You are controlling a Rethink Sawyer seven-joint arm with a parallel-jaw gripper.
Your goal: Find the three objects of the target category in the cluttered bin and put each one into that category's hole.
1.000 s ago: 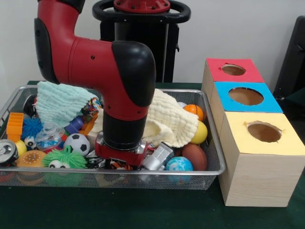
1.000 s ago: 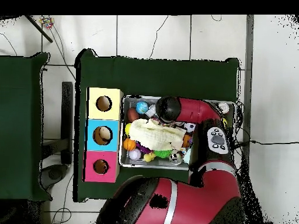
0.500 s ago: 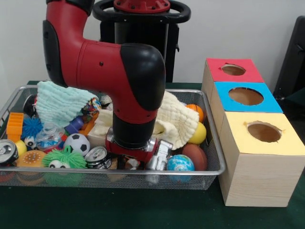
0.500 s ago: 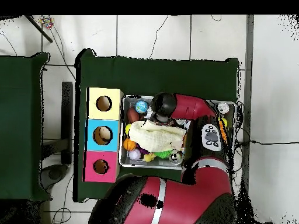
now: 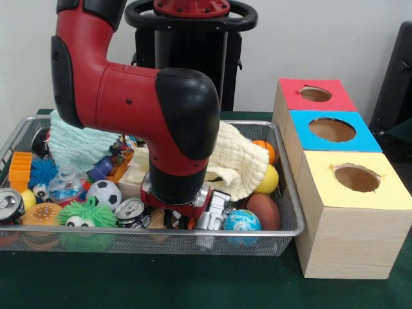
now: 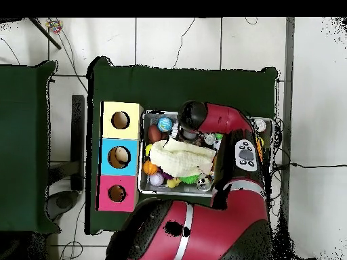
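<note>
A wire mesh bin (image 5: 283, 233) is packed with toys. Balls lie at its right end: a blue globe ball (image 5: 241, 221), a brown football (image 5: 264, 210), a yellow ball (image 5: 270, 179) and an orange basketball (image 5: 263, 150). A soccer ball (image 5: 104, 193) sits left of the arm. My gripper (image 5: 181, 220) is down in the clutter at the bin's near edge, between a drinks can (image 5: 131, 211) and the globe ball. The bulky wrist and the toys hide its tip. From overhead only the wrist (image 6: 192, 116) shows, beside the globe ball (image 6: 165, 124).
Right of the bin stand a red box (image 5: 315, 103), a blue box (image 5: 302, 122) and a yellow box (image 5: 335, 199), each with a round hole on top. A cream cloth (image 5: 239, 162) and a pale blue cloth (image 5: 76, 140) cover the bin's back. A second can (image 5: 9, 205) lies far left.
The wrist has risen a little off the clutter and shifted right in the front view, uncovering a can, then eased back slightly left. The silver toy beside it has shifted and turned.
</note>
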